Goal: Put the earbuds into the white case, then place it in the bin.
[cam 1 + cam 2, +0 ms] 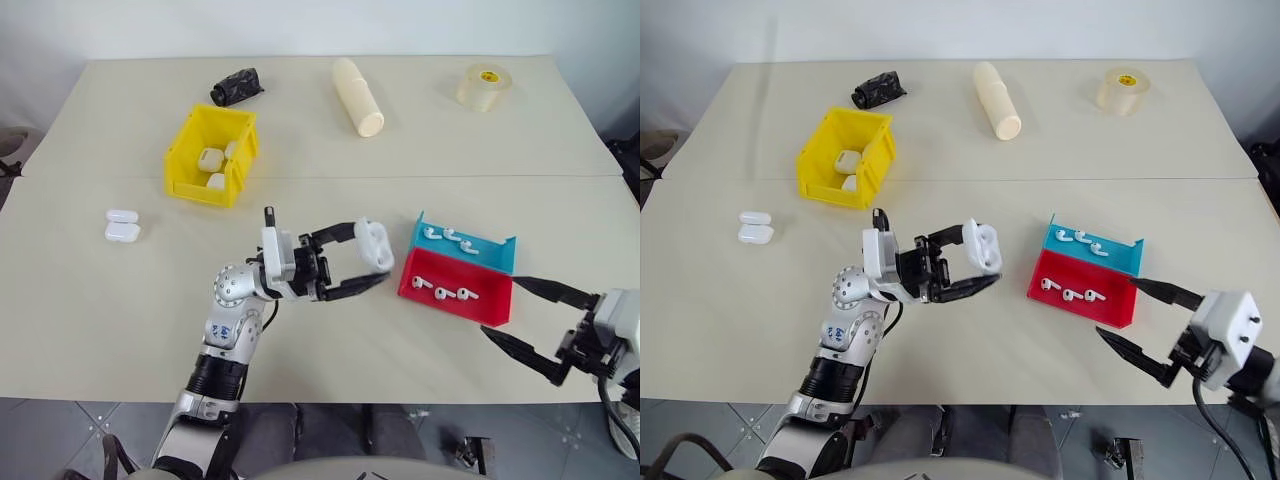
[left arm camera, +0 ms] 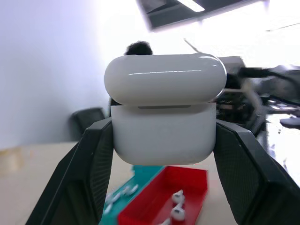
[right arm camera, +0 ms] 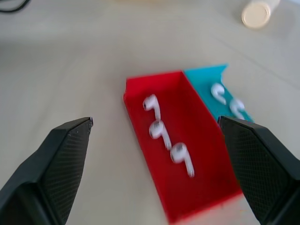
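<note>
My left gripper [image 1: 372, 255] is shut on the white case [image 1: 375, 243], holding it above the middle of the table and pointing toward the trays. In the left wrist view the white case [image 2: 164, 112] sits between both fingers with its lid up. Three earbuds [image 1: 441, 291] lie in the red tray [image 1: 490, 305], and three more earbuds [image 1: 449, 237] lie in the blue tray [image 1: 498, 255] behind it. My right gripper [image 1: 500, 305] stands open by the red tray's near right corner, with nothing between its fingers. The yellow bin [image 1: 185, 165] stands at the back left with white cases [image 1: 211, 158] inside.
One more white case lies on the table at the left. Along the far edge are a black object [image 1: 236, 86], a cream cylinder [image 1: 357, 96] and a tape roll [image 1: 485, 87]. A seam crosses the table behind the trays.
</note>
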Robot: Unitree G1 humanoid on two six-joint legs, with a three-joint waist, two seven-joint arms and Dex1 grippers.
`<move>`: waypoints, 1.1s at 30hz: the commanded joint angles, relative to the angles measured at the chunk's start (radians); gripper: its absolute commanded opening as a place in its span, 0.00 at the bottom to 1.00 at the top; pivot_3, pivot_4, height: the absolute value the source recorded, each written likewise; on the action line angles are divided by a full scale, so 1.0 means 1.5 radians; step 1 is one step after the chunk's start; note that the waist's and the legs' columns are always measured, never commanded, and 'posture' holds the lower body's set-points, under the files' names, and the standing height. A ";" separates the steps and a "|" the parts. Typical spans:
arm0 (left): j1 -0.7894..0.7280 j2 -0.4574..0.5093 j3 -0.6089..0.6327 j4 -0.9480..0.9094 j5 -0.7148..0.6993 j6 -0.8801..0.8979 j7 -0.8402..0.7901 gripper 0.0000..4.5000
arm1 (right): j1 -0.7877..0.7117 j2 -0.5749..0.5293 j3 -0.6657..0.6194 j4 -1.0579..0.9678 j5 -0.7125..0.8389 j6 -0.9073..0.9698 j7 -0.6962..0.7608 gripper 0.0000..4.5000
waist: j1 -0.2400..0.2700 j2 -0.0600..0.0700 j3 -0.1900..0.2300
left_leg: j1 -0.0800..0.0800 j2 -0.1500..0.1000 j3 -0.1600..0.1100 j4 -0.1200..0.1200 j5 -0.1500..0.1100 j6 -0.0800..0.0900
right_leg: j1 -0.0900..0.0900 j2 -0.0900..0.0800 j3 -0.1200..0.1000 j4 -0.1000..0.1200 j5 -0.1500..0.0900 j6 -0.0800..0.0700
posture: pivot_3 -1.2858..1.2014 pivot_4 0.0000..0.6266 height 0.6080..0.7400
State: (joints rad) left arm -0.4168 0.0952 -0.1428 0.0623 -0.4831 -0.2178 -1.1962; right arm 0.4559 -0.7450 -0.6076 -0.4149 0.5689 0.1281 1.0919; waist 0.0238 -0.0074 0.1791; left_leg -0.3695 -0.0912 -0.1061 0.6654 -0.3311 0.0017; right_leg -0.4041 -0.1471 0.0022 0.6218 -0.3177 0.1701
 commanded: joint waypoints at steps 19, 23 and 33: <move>0.021 0.036 0.005 -0.024 -0.047 -0.025 -0.097 0.62 | -0.319 -0.314 0.270 -0.019 -0.025 0.379 -0.021 1.00 | 0.004 0.000 0.000 | -0.001 0.003 -0.002 0.001 0.000 0.000 | 0.000 0.000 -0.001 -0.001 0.000 0.000 | 0.52 0.24 1.00; 0.025 0.035 0.004 -0.030 -0.043 -0.027 -0.081 0.62 | -0.422 -0.322 0.377 0.008 -0.076 0.400 -0.017 1.00 | 0.002 0.000 0.000 | -0.002 0.001 -0.003 0.001 0.000 0.001 | 0.000 -0.002 -0.001 -0.002 0.000 0.001 | 0.52 0.24 1.00; 0.041 0.043 -0.003 -0.060 -0.042 -0.019 -0.059 0.62 | -0.513 -0.324 0.482 0.080 -0.176 0.355 0.029 1.00 | 0.001 0.000 0.000 | -0.003 0.001 -0.002 0.001 0.000 0.001 | -0.002 -0.001 -0.001 -0.001 0.000 0.001 | 0.52 0.24 1.00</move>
State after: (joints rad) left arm -0.3618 0.1587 -0.1400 0.0217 -0.5444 -0.2414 -1.2974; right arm -0.3022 -1.2087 0.1137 -0.2987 0.3282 0.6874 1.1124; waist 0.0257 -0.0069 0.1789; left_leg -0.3736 -0.0892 -0.1098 0.6671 -0.3313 0.0030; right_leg -0.4066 -0.1491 0.0001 0.6202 -0.3171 0.1711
